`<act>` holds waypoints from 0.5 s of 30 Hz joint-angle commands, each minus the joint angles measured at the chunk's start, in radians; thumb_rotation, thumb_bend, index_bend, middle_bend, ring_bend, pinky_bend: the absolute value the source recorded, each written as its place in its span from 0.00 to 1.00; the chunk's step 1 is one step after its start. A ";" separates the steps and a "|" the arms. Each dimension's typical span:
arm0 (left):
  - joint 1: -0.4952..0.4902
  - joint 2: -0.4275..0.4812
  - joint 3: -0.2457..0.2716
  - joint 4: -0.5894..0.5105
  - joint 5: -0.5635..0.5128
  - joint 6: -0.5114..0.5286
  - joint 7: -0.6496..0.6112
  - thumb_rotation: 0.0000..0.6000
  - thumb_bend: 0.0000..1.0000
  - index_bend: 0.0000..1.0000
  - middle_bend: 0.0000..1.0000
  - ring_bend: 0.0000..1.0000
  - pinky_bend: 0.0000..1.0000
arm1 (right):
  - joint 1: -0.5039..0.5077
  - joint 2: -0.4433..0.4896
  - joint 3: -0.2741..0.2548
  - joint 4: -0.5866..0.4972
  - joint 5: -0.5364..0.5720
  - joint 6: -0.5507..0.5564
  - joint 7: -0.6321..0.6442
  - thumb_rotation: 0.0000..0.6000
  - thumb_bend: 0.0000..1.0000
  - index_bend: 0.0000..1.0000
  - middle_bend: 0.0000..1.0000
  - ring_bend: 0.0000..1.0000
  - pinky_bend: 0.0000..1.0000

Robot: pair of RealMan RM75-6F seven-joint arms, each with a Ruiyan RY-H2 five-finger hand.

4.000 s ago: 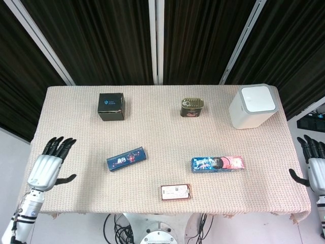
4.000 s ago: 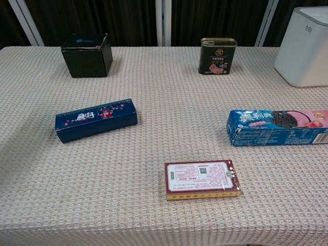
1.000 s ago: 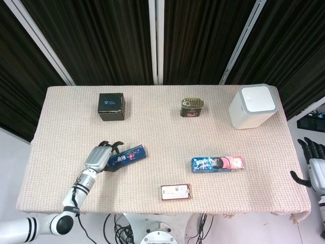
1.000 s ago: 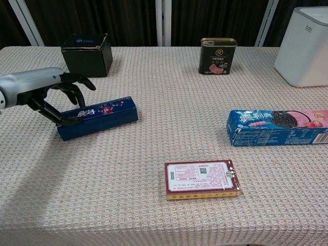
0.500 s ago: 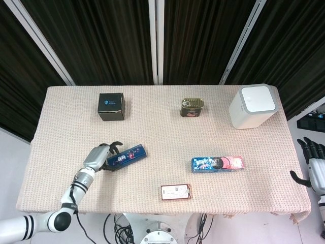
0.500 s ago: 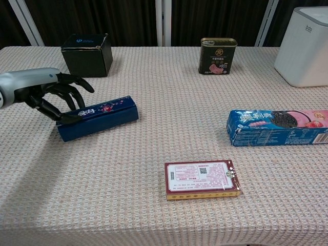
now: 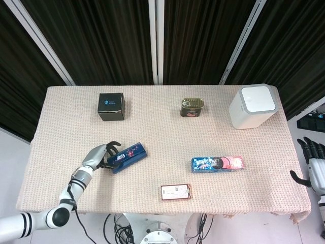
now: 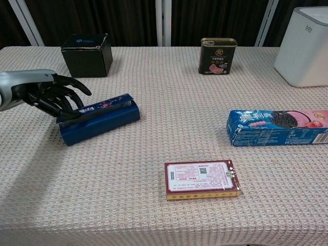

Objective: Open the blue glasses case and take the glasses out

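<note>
The left hand has its curled fingers on the blue glasses case, lower left of the tabletop, likely to lift the lid. The right hand hangs open off the tabletop's right edge.

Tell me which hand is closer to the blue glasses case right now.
Left. The left hand has its fingers on the near-left end of the blue glasses case. The right hand hangs off the table's right edge, far from it.

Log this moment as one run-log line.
left hand: fingers on lid end of blue glasses case | lid: cracked open | glasses: unseen | right hand: idle off-table
</note>
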State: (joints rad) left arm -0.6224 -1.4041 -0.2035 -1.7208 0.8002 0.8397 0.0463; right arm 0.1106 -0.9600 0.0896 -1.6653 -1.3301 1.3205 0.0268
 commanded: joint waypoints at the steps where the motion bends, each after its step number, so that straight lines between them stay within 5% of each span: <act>1: -0.010 0.010 0.006 -0.003 -0.033 -0.006 0.011 1.00 0.59 0.23 0.66 0.38 0.23 | 0.001 0.000 0.000 0.000 0.001 -0.001 -0.001 1.00 0.19 0.00 0.00 0.00 0.00; 5: -0.016 0.008 0.016 -0.018 -0.059 0.032 0.043 1.00 0.59 0.23 0.59 0.36 0.26 | 0.001 0.000 0.000 -0.001 0.000 -0.002 -0.001 1.00 0.19 0.00 0.00 0.00 0.00; 11: -0.035 -0.006 0.030 -0.028 -0.131 0.098 0.124 1.00 0.59 0.21 0.30 0.24 0.34 | 0.001 0.000 -0.001 -0.003 -0.004 -0.001 0.001 1.00 0.20 0.00 0.00 0.00 0.00; 15: -0.042 -0.033 0.024 -0.021 -0.178 0.169 0.169 1.00 0.59 0.19 0.21 0.23 0.39 | 0.001 0.001 -0.003 -0.003 -0.005 -0.002 0.002 1.00 0.21 0.00 0.00 0.00 0.00</act>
State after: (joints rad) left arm -0.6584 -1.4227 -0.1781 -1.7447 0.6442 0.9796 0.1912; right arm 0.1114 -0.9586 0.0869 -1.6684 -1.3347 1.3183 0.0290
